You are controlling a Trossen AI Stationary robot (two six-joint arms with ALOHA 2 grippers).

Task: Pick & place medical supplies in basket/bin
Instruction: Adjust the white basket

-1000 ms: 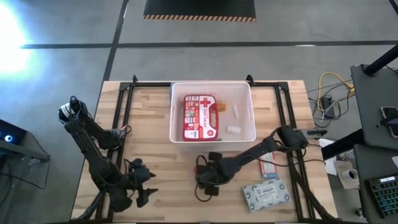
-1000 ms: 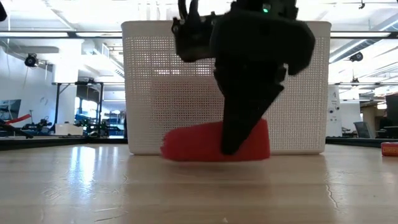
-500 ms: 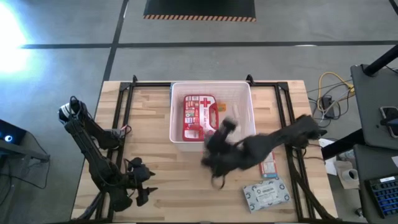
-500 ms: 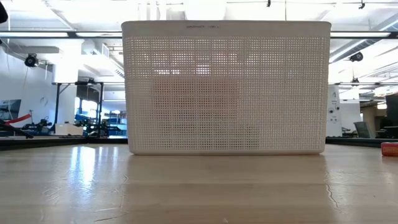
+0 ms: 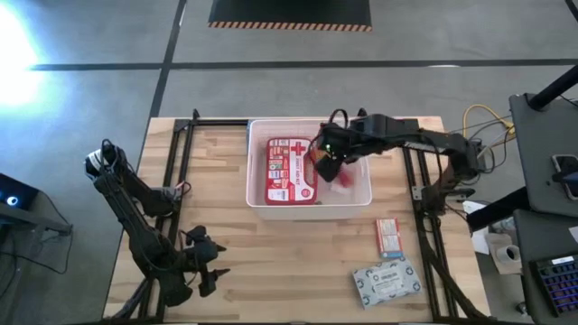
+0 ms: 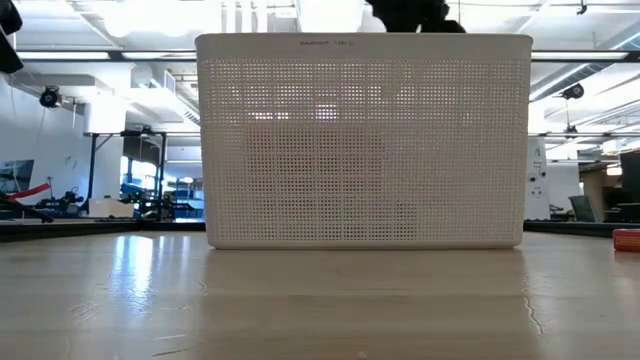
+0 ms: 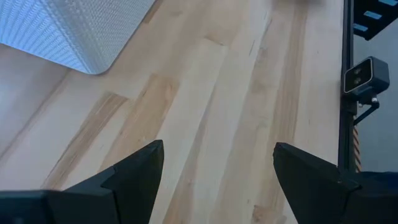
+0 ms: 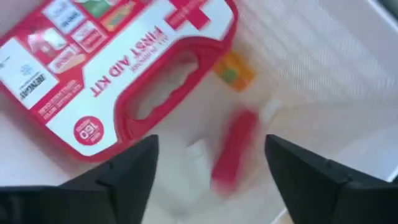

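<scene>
High view: hovering open-fingered over white perforated bin (image 5: 256, 171), right gripper (image 5: 327, 162) above blurred red tube (image 8: 231, 151); left gripper (image 5: 209, 271) waiting spread, near-left.

Light was bright and even across the high view, with a blown-out white glare patch on the floor (image 5: 20, 54) at the frame's upper left edge. The wooden bench (image 5: 226, 244) showed soft, short shadows beneath the arms. In the low view the scene was backlit: ceiling lights and bright room behind made the white basket (image 6: 363, 140) read greyish, and the bench top carried a pale sheen at lower left. The room behind was soft. In the right wrist view the red tube (image 8: 233, 149) was smeared by motion blur, the white rolls (image 8: 196, 152) near it vague, while the first-aid case (image 8: 112, 68) print stayed legible. The right claw (image 8: 208, 180) fingers were dark silhouettes. The left wrist view was sharp and evenly lit.
</scene>
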